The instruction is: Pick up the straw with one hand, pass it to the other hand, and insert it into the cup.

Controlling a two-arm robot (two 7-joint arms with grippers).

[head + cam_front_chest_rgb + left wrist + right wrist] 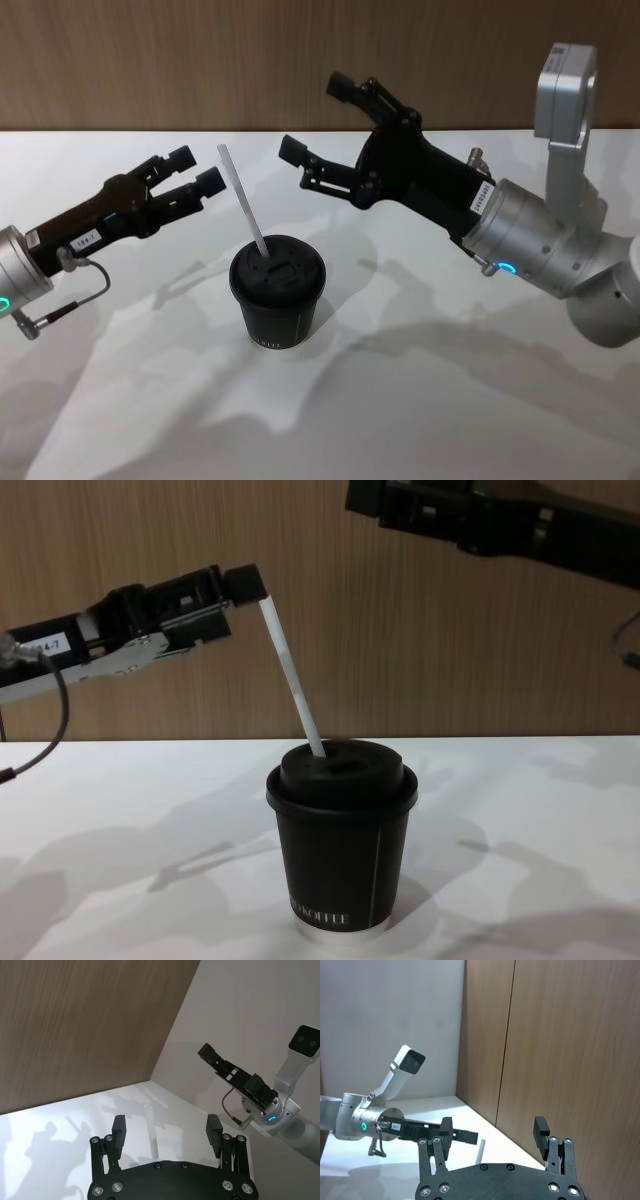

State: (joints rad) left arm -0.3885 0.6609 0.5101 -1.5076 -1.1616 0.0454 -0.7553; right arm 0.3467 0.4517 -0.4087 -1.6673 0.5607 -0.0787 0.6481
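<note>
The black cup (277, 300) with its domed lid stands mid-table, side-on in the chest view as cup (340, 850). The white straw (243, 205) sticks through the lid and leans toward my left; it also appears as straw (292, 675). My left gripper (197, 168) hovers open just left of the straw's top end, nothing between its fingers, and in its wrist view the straw (152, 1130) lies beyond the open left gripper (166, 1127). My right gripper (313, 118) is open and empty, raised behind and to the right of the cup, and appears open as right gripper (492, 1132).
The white table (450, 400) carries only the cup. A brown wood-panel wall (150, 60) runs along the table's far edge, close behind both grippers. A black cable (70, 300) hangs from the left wrist.
</note>
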